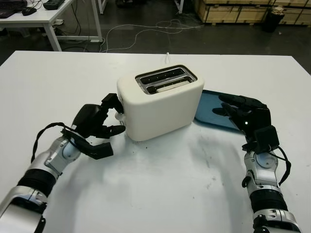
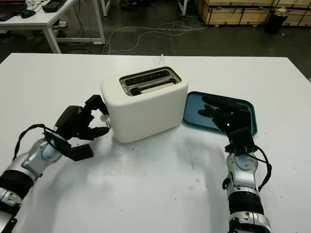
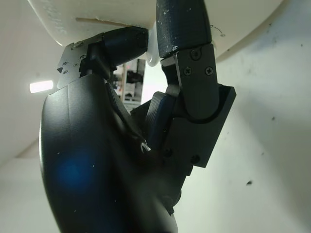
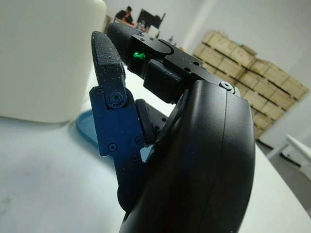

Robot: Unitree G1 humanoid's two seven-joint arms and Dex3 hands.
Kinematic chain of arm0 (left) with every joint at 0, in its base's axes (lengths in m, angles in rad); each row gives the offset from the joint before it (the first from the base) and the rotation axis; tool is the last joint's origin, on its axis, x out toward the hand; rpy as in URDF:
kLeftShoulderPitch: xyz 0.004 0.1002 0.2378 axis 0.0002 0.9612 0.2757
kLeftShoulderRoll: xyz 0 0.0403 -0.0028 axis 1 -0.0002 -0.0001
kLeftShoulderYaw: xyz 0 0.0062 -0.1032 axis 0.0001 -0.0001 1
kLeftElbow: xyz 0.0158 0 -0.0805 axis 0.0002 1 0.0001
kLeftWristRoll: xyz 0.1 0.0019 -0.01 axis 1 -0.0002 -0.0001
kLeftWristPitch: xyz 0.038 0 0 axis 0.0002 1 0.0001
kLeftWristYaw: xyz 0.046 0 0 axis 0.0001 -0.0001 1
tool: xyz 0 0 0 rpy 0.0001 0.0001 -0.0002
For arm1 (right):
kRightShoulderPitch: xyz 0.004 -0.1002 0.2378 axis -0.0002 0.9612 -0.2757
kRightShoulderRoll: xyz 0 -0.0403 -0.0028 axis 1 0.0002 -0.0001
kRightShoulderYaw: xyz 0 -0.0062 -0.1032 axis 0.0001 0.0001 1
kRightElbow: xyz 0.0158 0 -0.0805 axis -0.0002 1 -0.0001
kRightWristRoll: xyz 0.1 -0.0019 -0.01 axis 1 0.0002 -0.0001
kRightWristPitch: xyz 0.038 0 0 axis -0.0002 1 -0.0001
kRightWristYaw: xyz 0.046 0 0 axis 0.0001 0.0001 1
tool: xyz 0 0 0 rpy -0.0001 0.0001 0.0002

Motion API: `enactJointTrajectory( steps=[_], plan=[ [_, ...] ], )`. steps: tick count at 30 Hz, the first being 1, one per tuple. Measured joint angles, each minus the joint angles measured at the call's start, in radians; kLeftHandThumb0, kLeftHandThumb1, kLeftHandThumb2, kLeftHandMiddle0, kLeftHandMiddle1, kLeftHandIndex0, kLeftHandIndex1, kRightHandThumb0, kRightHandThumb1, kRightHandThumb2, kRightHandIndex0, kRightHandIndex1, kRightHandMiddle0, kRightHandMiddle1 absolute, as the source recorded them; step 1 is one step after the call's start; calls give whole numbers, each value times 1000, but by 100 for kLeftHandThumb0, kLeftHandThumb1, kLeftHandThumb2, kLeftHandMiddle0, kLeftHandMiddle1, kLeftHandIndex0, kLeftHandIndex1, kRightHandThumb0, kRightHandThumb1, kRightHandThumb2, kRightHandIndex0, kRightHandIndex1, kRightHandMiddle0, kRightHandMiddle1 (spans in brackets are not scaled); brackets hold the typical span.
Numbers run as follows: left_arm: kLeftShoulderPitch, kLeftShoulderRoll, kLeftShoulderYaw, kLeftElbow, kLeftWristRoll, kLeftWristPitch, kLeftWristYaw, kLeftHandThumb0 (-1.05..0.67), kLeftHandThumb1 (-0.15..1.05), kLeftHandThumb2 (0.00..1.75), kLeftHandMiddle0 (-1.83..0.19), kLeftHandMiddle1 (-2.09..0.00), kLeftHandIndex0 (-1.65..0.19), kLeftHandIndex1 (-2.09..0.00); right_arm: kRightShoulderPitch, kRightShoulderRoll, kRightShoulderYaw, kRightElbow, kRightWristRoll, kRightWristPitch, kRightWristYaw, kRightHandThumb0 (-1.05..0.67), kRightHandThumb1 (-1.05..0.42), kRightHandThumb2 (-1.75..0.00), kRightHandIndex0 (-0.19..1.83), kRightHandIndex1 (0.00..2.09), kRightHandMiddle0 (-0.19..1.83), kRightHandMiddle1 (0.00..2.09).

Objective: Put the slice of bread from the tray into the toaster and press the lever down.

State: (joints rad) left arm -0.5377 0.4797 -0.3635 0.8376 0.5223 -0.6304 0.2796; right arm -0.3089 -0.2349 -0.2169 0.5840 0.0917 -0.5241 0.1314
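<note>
Left robot hand (image 1: pixel 104 127) pinches the toaster (image 1: pixel 160 102) lever (image 2: pixel 104 118) mid-tabletop; bread (image 1: pixel 167 86) sits in slot. Right robot hand (image 2: pixel 224 112) open over tray (image 2: pixel 194 110). Risk: fingers slip, toaster slides.

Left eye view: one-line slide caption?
Left hand at the lever on the toaster, bread already in its slot; right hand open over tray.

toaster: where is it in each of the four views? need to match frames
Left eye view: toaster, table centre, between the left robot hand and the blue tray.
Right eye view: toaster, left of centre.
Left wrist view: white shell beyond the fingers.
Right wrist view: white wall next to the right robot hand.
Shared landmark: the tray, beside the toaster.
</note>
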Motion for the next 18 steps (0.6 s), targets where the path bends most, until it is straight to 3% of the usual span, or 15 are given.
enactJointTrajectory(
  steps=[4, 6, 8, 13, 18],
  plan=[
    [-55, -36, -50, 131, 7, 4, 92, -105, 92, 58, -146, -166, -123, -156, 0, 0, 1, 0, 0, 0, 0, -53, -89, 0, 129, 17, 120, 0],
    [-69, -50, -68, 173, 7, 4, 119, -105, 92, 57, -145, -164, -121, -153, 0, 0, 1, 0, 0, 0, 1, -53, -89, 0, 129, 18, 121, 0],
    [-83, -54, -82, 194, 7, 3, 127, -105, 92, 58, -144, -155, -117, -141, 0, 0, 1, 0, 0, 0, 1, -52, -89, 0, 129, 18, 121, 0],
    [-105, -54, -104, 222, 7, -2, 129, -105, 92, 59, -145, -159, -123, -149, 0, 0, 2, 0, 0, 0, 4, -53, -89, 0, 130, 19, 122, 1],
    [-114, -54, -120, 237, 7, -3, 137, -105, 92, 66, -142, -155, -120, -143, 0, 0, 2, 1, 0, 0, 4, -52, -89, 0, 129, 19, 122, 0]
  ],
)
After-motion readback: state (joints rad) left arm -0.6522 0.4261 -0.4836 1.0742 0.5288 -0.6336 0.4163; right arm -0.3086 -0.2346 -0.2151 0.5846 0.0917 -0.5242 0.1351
